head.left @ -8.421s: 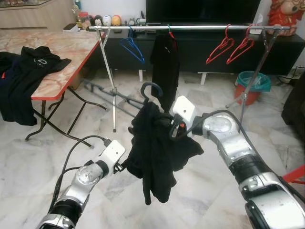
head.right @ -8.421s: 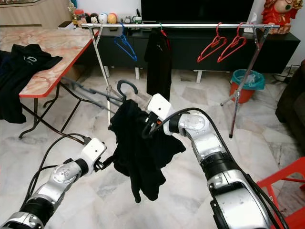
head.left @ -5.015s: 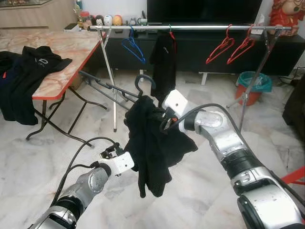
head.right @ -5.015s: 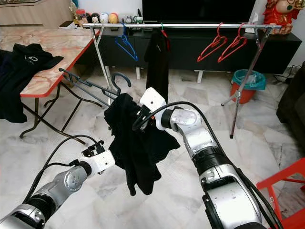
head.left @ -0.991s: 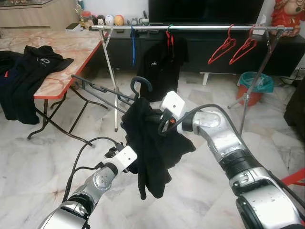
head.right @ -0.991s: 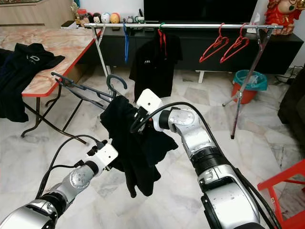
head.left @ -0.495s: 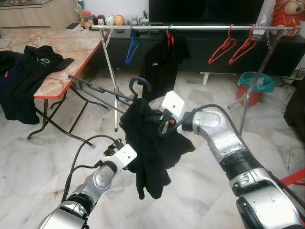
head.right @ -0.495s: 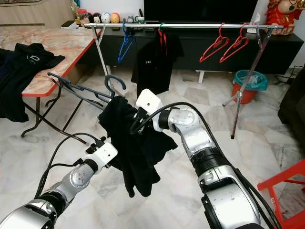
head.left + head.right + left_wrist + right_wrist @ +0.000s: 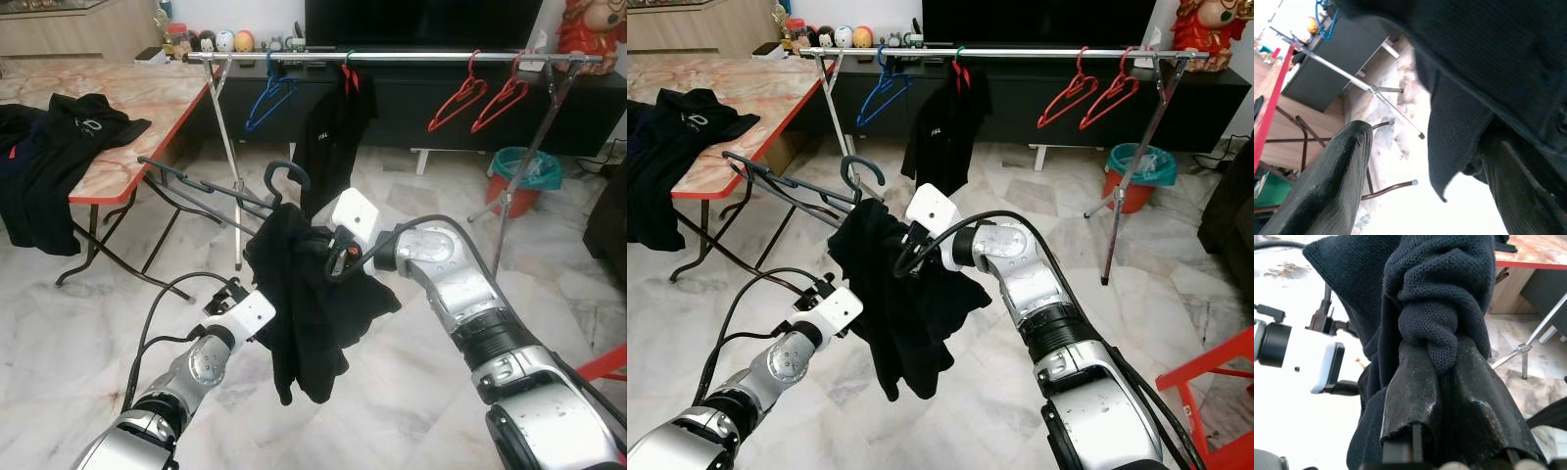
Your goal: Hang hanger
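A black garment (image 9: 304, 294) on a dark hanger (image 9: 281, 176) is held up in front of the clothes rail (image 9: 411, 57), nearer to the camera and lower than the rail. The right gripper (image 9: 1449, 357) is closed tightly on a bunched fold of the garment, near the hanger's neck. The left gripper (image 9: 1425, 161) is seen beside the lower edge of the garment, with its fingers (image 9: 1332, 191) spread apart and the cloth lying between them, not clamped. On the rail a blue hanger (image 9: 269, 98) is hung near the left end, a black shirt (image 9: 328, 137) on a green hanger is hung beside it, and two red hangers (image 9: 480, 93) are hung near the right end. A small white mark is seen on the shirt's chest, too small to be read. To the left of the rail, dark clothes (image 9: 49, 166) with a small white logo are draped over a table (image 9: 137, 108) with a red edge. A red bin (image 9: 519, 171) is placed under the right end of the rail.
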Available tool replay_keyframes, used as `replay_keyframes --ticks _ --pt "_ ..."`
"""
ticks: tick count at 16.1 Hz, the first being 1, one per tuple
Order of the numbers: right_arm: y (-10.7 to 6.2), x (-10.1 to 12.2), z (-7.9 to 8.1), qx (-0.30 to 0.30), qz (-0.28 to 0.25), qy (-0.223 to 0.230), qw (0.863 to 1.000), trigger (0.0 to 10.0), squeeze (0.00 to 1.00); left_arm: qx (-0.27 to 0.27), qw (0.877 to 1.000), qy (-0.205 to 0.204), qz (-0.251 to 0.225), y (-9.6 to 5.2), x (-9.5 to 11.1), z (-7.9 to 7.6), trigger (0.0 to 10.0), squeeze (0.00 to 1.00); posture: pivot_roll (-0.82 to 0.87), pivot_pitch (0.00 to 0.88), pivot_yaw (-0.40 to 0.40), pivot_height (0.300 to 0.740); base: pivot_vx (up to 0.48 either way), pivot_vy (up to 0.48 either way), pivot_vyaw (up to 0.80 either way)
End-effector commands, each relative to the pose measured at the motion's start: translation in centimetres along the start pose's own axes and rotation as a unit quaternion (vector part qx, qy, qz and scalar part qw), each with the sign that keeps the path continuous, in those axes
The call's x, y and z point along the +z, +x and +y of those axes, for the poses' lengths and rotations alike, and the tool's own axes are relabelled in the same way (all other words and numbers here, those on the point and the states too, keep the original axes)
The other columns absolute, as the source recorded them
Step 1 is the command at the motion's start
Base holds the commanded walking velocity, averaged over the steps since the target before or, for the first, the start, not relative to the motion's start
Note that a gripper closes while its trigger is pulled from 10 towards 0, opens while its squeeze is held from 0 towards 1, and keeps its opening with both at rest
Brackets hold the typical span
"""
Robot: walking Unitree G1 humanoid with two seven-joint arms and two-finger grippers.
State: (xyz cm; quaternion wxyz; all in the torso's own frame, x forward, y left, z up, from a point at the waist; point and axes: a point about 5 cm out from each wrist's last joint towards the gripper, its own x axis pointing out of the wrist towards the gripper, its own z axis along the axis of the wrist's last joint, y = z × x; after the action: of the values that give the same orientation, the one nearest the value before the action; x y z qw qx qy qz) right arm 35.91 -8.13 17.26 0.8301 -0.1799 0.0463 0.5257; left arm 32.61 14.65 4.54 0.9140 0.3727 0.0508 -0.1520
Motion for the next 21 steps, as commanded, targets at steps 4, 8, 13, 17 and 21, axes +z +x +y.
replay_keyframes --ticks 4,8,13,17,21 --pt "0.1 1.3 0.1 0.008 -0.019 -0.022 1.000 0.0 0.00 -0.013 1.000 -0.020 -0.007 0.2 0.5 0.3 0.7 0.00 -0.05 0.000 0.023 0.719 0.000 0.000 0.00" --pt "0.1 1.3 0.3 0.015 -0.020 -0.024 0.999 0.0 0.00 -0.047 0.998 -0.043 -0.030 0.0 1.1 -0.8 0.0 0.00 -0.05 0.000 0.022 0.719 0.000 0.000 0.00" --pt "0.1 1.3 0.5 0.022 -0.021 -0.025 0.999 0.0 0.00 -0.081 0.994 -0.061 -0.046 -0.2 1.5 -1.6 0.0 0.00 -0.05 0.000 0.021 0.719 0.000 0.000 0.00" --pt "0.1 1.4 0.7 0.029 -0.023 -0.026 0.999 0.0 0.00 -0.095 0.992 -0.068 -0.045 -0.3 1.5 -1.8 0.0 0.00 -0.05 0.000 0.021 0.719 0.000 0.000 0.00" --pt "0.1 1.5 0.7 0.033 -0.024 -0.027 0.999 0.0 0.00 -0.094 0.993 -0.064 -0.039 -0.4 1.3 -1.6 0.0 0.00 -0.05 0.000 0.021 0.719 0.000 0.000 0.00"
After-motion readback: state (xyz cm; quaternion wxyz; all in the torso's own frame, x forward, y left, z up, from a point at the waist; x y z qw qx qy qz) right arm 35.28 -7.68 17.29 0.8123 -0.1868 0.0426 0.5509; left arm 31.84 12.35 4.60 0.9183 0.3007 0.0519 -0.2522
